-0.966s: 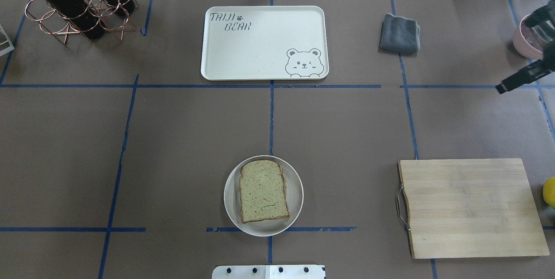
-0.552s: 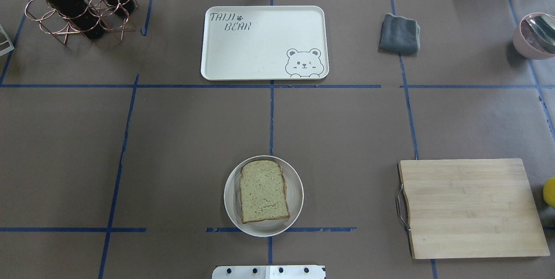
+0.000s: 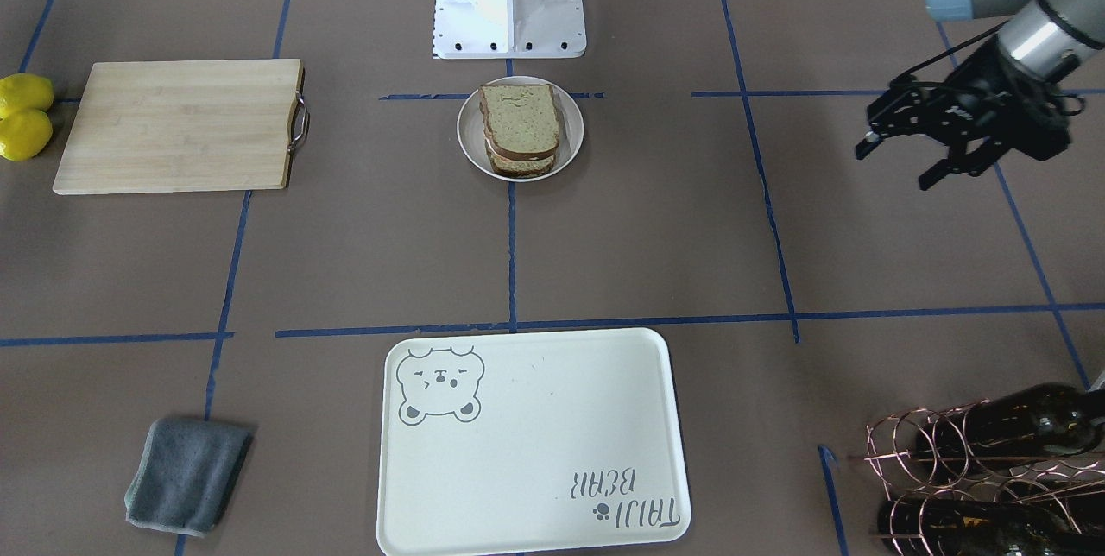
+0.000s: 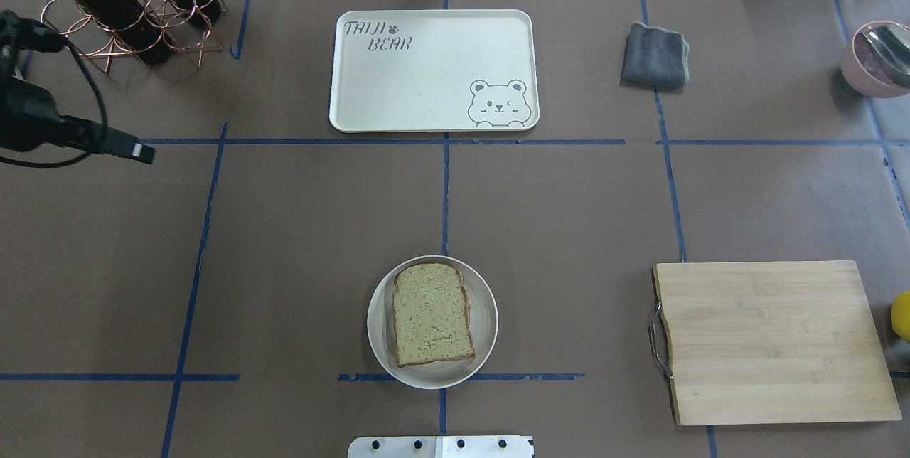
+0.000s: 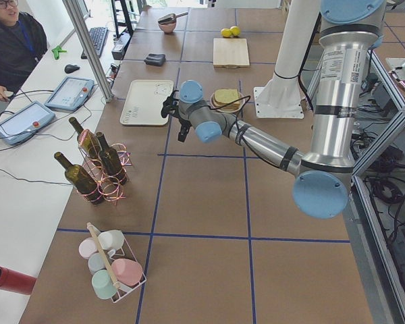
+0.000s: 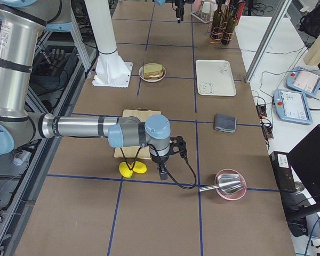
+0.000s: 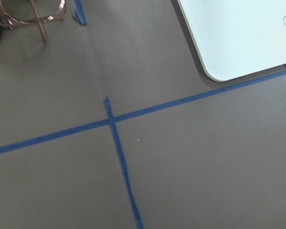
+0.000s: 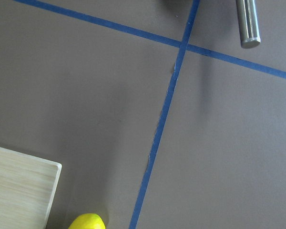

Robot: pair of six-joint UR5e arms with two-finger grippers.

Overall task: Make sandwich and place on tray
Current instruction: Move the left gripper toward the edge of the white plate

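Observation:
The sandwich is a stack of tan bread slices with brown crust on a small round white dish near the robot's base. It also shows in the front view; the egg is hidden. The cream-white tray with the bear drawing lies bare at the far middle, and its corner shows in the left wrist view. My left gripper is open and empty, above the table far to the sandwich's left. My right gripper shows only in the right side view, by the lemons; it is open.
A wooden cutting board lies at the near right, with two lemons beyond its end. A grey cloth lies right of the tray. A pink bowl with a metal spoon sits far right. A wine bottle rack stands far left.
The right gripper left the overhead view at the right edge by the pink bowl. The left gripper has come in at the left edge. Sandwich and tray have not moved.

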